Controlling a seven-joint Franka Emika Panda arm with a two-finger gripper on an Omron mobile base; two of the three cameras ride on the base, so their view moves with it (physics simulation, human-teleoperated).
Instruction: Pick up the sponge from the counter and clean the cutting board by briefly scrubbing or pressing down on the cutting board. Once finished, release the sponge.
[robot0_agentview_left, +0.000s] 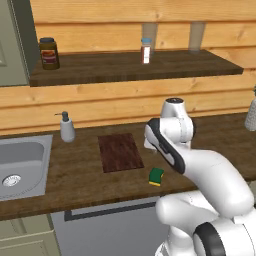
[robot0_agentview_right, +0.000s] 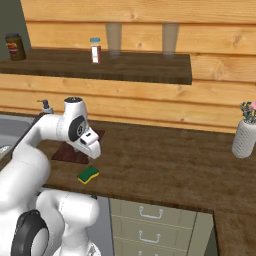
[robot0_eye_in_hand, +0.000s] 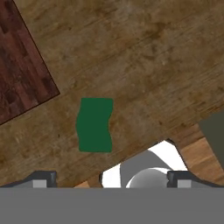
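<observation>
While the end effector (robot0_eye_in_hand: 111, 179) hovers wide open and empty, 1 sponge (robot0_eye_in_hand: 94, 125) on counter (robot0_eye_in_hand: 144, 57), beside 1 cutting board (robot0_eye_in_hand: 19, 74)

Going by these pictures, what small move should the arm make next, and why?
Probably straight down onto the sponge. It lies free on the counter, just off the cutting board, and the open gripper hangs above with its fingertips wide apart. The sponge sits a little off centre between them, so a slight shift toward it while lowering seems wise.
</observation>
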